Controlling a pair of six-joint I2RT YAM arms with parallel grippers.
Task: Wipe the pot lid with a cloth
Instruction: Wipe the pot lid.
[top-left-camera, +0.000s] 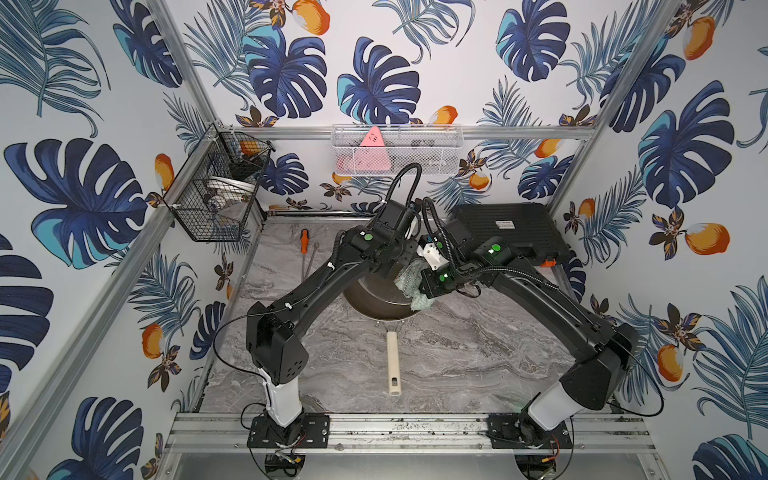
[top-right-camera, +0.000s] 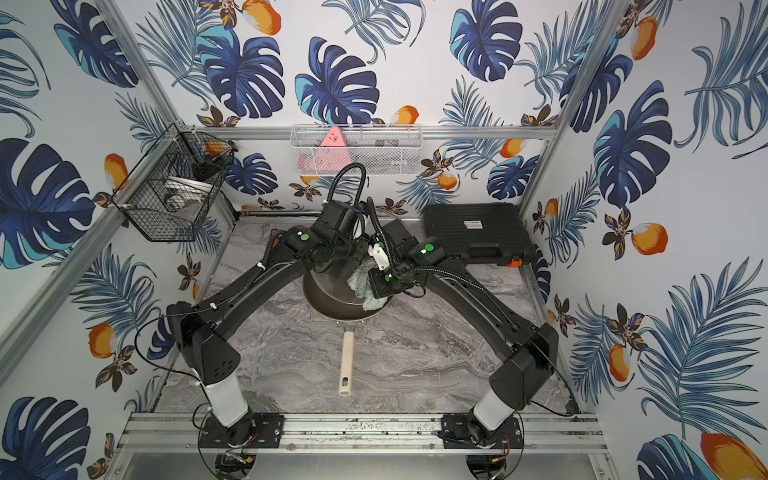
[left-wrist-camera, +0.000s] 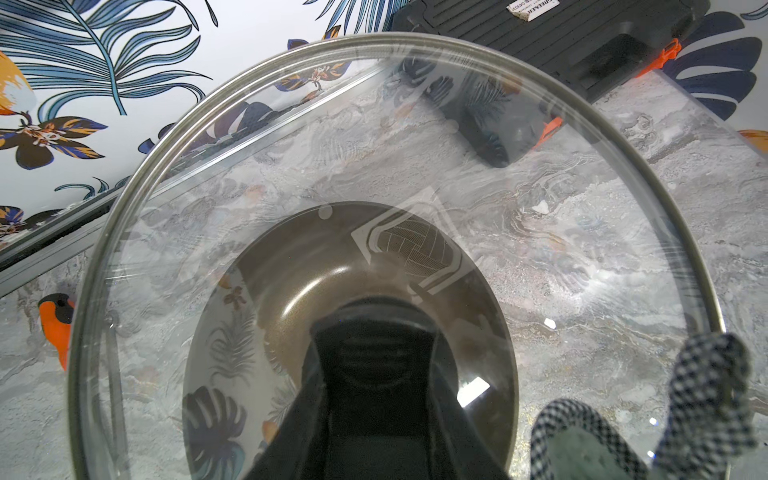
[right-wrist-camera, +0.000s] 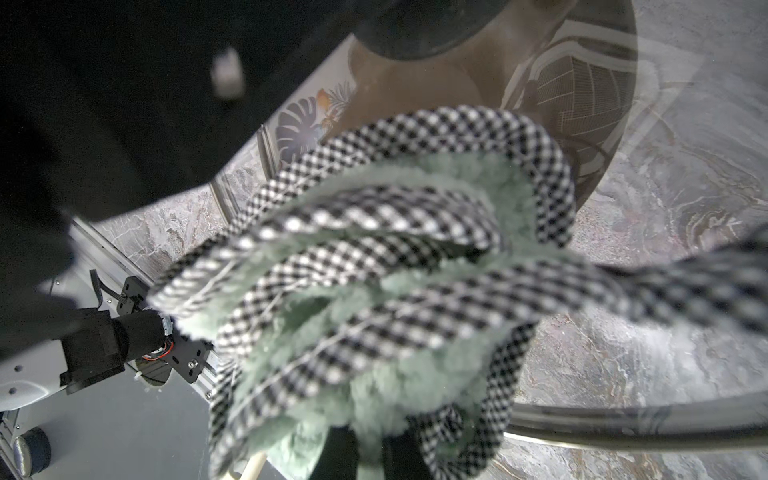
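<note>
Fingers of my left gripper (left-wrist-camera: 374, 332), left wrist view, are clamped on the handle of the pot lid (left-wrist-camera: 395, 166). Right wrist view: my right gripper (right-wrist-camera: 370, 453) pinches the bunched cloth (right-wrist-camera: 395, 270) against the lid near its rim. In both top views the lid hangs over the pan (top-left-camera: 370, 306), with the cloth to the right of the handle and nearer my right arm.

The desk (top-left-camera: 457, 357) is a grey, marble-veined slab. A dark pan (top-left-camera: 374, 305) sits near its middle, its cream handle (top-left-camera: 392, 361) lying towards the front edge. A black ribbed case (top-left-camera: 511, 232) with an orange latch lies flat in the far right corner. Well apart, at the far left, an orange-handled screwdriver (top-left-camera: 304, 241) lies with a thin grey rod (top-left-camera: 315, 255) just beside it.
</note>
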